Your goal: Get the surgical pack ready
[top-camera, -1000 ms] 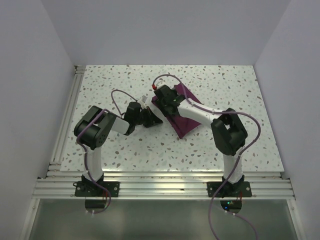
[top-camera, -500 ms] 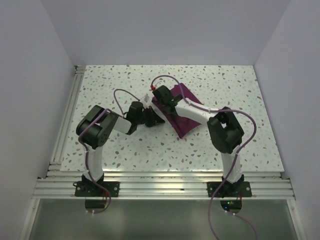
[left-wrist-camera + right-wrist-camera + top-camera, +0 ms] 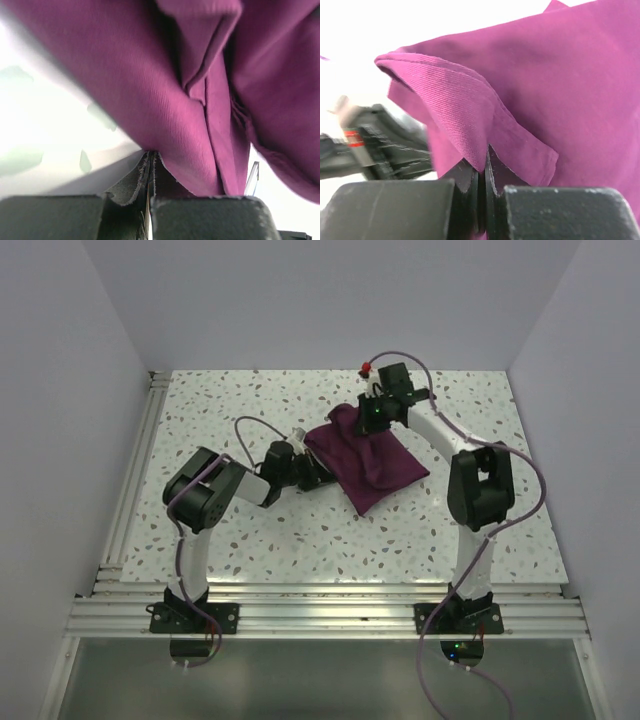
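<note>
- The surgical pack [image 3: 378, 468] sits near the middle of the counter [image 3: 240, 530], a touch toward 3 o'clock. It is a lumpy, diamond-shaped bundle rather than a flat sheet, so I'd say the wrapping is partway along.
- The left fingers [image 3: 125, 186] are clamped tight on the cloth's edge at the bundle's 9 o'clock side, low against the counter.
- The right fingers [image 3: 503, 175] are pinched together on a doubled corner flap at the bundle's 12 o'clock point. That corner stands raised above the rest.
- To my eye, this is what's left: the lifted corner has to be laid over or drawn flat, the loose folds squared up, and both grips let go.
- I can't tell whether a tray is inside; nothing of one shows.
- The cloth is a deep purple-maroon weave with a fine diagonal rib. It is matte and soft enough to droop in rounded folds.
- Up close at the left side, several layers overlap with deep creases between them. At the right side, the flap folds over into a soft peak.
- The counter is hard and pale, speckled like terrazzo.
- The finger pads are dark grey with a rough, grainy face.
</note>
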{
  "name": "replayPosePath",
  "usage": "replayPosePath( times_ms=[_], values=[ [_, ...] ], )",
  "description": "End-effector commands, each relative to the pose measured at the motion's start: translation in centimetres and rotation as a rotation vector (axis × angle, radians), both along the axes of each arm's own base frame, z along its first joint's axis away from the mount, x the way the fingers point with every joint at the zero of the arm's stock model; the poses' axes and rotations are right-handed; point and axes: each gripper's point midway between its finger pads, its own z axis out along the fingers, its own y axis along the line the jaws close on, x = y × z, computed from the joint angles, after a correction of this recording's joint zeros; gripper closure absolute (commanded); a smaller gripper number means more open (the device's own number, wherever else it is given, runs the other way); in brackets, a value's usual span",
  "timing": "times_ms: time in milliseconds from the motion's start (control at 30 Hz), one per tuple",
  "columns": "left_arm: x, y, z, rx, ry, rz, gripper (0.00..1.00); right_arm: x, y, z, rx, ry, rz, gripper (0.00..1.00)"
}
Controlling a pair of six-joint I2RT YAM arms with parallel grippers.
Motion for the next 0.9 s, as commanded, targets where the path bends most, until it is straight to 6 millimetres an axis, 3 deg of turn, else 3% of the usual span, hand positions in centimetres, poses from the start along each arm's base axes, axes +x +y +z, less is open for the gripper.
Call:
replayPosePath(
  times_ms=[0, 300, 433, 667, 867],
  values=[
    [1.0, -0.1, -1.2, 0.021, -0.016, 0.018, 1.00, -0.6, 3.0, 3.6, 0.367, 0.145, 0.116, 1.00],
    [1.9, -1.0, -1.5, 0.014, -0.025, -0.003, 1.00, -1.6, 4.2, 1.8, 0.764, 0.453, 0.134, 1.00],
    [2.5, -1.3, -1.6, 0.024, -0.048, -0.022, 1.00, -1.0, 5.0, 2.4, 0.898, 0.484, 0.112, 1.00],
    [3.1, -1.8, -1.5, 0.019, -0.065, -0.046, 1.00, -1.2, 5.4, 3.5, 1.037, 0.527, 0.080, 1.00],
    [4.1, -2.1, -0.8, 0.017, -0.087, -0.057, 1.00, -1.7, 5.7, 3.0, 1.097, 0.570, 0.058, 1.00]
  ],
)
